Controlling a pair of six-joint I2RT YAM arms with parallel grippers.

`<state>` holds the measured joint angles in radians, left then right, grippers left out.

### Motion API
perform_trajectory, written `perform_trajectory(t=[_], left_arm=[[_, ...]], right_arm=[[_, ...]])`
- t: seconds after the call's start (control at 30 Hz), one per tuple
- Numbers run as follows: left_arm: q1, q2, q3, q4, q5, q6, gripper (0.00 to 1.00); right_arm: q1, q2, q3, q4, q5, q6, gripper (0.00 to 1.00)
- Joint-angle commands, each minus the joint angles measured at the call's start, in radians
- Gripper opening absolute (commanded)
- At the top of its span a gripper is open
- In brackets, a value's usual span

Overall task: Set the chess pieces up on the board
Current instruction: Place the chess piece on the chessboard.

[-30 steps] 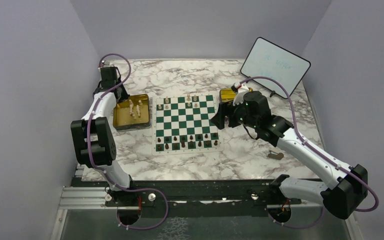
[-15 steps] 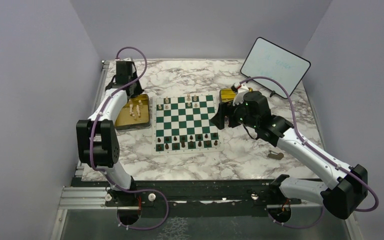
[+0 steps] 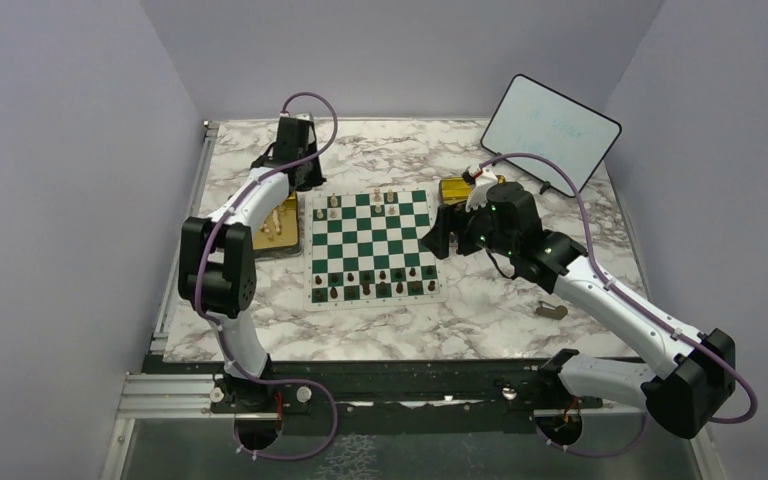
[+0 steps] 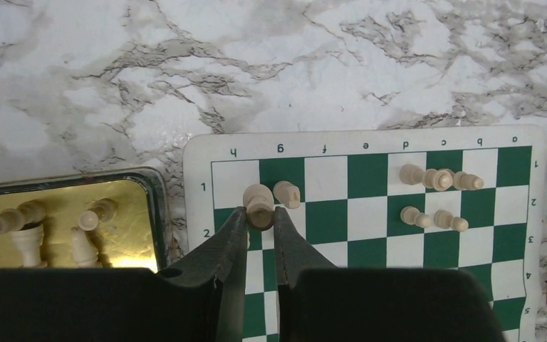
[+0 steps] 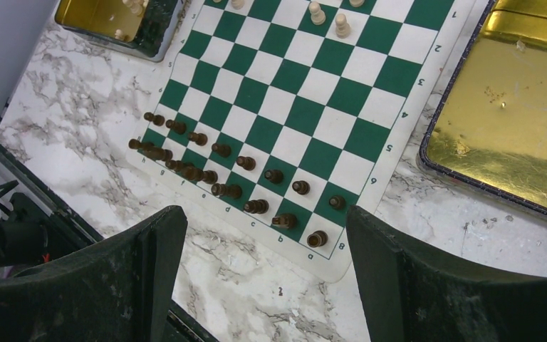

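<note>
1. The left arm is working the cream side of the set-up: the left gripper (image 4: 260,211) is holding a cream piece (image 4: 259,195) above the far left corner of the board (image 4: 367,177), near the squares marked h and g on ranks 1 and 2.
2. Its fingers (image 4: 231,235) are pinching the piece by its top, with only the piece's width between them. The base is not touching the mat.
3. Another cream piece (image 4: 286,194) is standing just beside the held one, and a small group of cream pieces (image 4: 438,178) is standing well apart along the same edge.
4. The next move probably calls for lowering the piece squarely onto its own square without nudging that neighbour, then spreading the fingers and lifting straight up.
5. More cream pieces (image 4: 21,231) are waiting in the gold tray (image 4: 124,242) beside the board, so the task looks far from finished.
6. The right gripper (image 5: 265,214) is hovering with its fingers spread wide and gripping nothing, by the right edge of the board, with the dark pieces (image 5: 221,149) already filling the near two ranks.
</note>
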<state>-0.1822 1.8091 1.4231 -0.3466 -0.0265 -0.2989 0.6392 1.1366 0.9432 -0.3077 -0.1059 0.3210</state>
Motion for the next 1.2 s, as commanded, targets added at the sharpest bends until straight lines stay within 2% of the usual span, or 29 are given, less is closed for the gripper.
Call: perform_trajectory(t=[0.0, 0.4, 1.17], left_arm=[[-0.018, 0.052, 0.035, -0.007, -0.004, -0.017, 0.14], [-0.02, 0.143, 0.023, 0.017, -0.041, -0.014, 0.14], [-0.02, 0.204, 0.023, 0.031, -0.063, 0.019, 0.14]], right_arm=[[-0.006, -0.014, 0.011, 0.003, 0.002, -0.008, 0.87], [-0.006, -0.019, 0.012, -0.006, 0.014, -0.02, 0.88], [-0.006, -0.003, 0.025, -0.013, 0.012, -0.035, 0.88]])
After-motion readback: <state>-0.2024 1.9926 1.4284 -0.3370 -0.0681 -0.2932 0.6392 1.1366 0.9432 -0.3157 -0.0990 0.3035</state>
